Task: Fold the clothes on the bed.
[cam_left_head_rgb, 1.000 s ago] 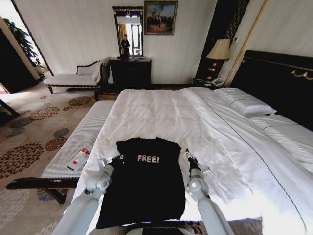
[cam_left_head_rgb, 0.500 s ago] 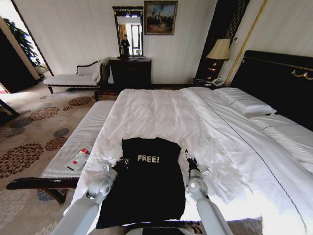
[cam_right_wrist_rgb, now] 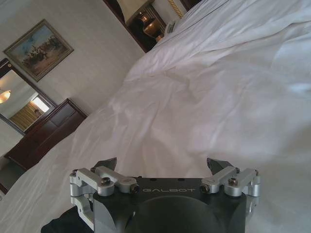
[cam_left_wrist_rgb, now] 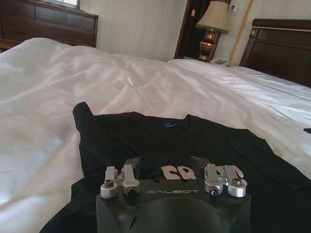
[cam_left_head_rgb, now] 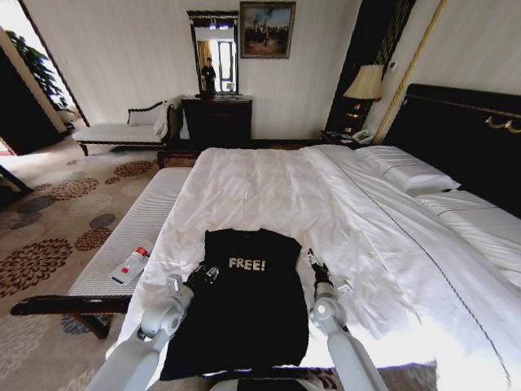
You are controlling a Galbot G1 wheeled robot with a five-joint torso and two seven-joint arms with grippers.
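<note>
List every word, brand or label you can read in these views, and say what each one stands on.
"FREE!": white letters on the chest of the black T-shirt.
"GALBOT": on the left gripper body.
"GALBOT": on the right gripper body.
Red-and-white item on the bench: print too small to read.

Left silver-grey gripper low, fingers parted, arm angled inward. Right silver-grey gripper low, fingers spread wide.

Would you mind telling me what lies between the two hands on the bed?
In the head view, the black T-shirt lies between the left hand and right hand, its "FREE!" lettering facing up.
</note>
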